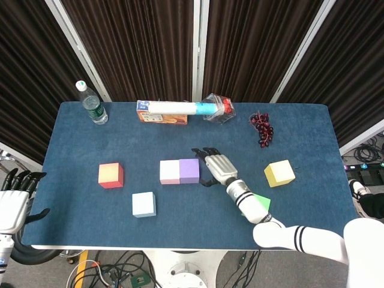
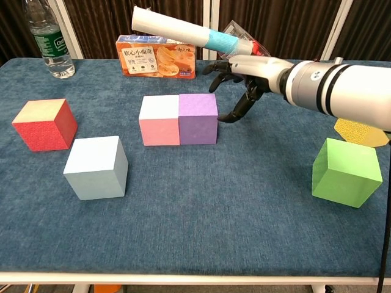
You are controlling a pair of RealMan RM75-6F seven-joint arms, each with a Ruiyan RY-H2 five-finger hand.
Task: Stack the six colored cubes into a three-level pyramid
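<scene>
A pink cube (image 1: 170, 171) (image 2: 159, 119) and a purple cube (image 1: 189, 170) (image 2: 198, 118) stand side by side, touching, mid-table. My right hand (image 1: 218, 168) (image 2: 244, 76) hovers just right of the purple cube, fingers spread, holding nothing and apart from it. A red cube (image 1: 110, 175) (image 2: 44, 124) sits at the left, a light blue cube (image 1: 144, 204) (image 2: 96, 166) near the front. The green cube (image 1: 259, 204) (image 2: 346, 171) lies beside my right forearm, the yellow cube (image 1: 279, 173) (image 2: 360, 131) further right. My left hand (image 1: 13, 201) hangs off the table's left edge, fingers apart and empty.
Along the back edge stand a water bottle (image 1: 91, 103) (image 2: 49, 38), a snack box (image 1: 161, 116) (image 2: 156, 56) with a white-and-blue tube (image 1: 183, 108) (image 2: 189, 32) on it, and a clear packet (image 1: 219, 108). Dark grapes (image 1: 262, 127) (image 2: 311, 68) lie at the back right.
</scene>
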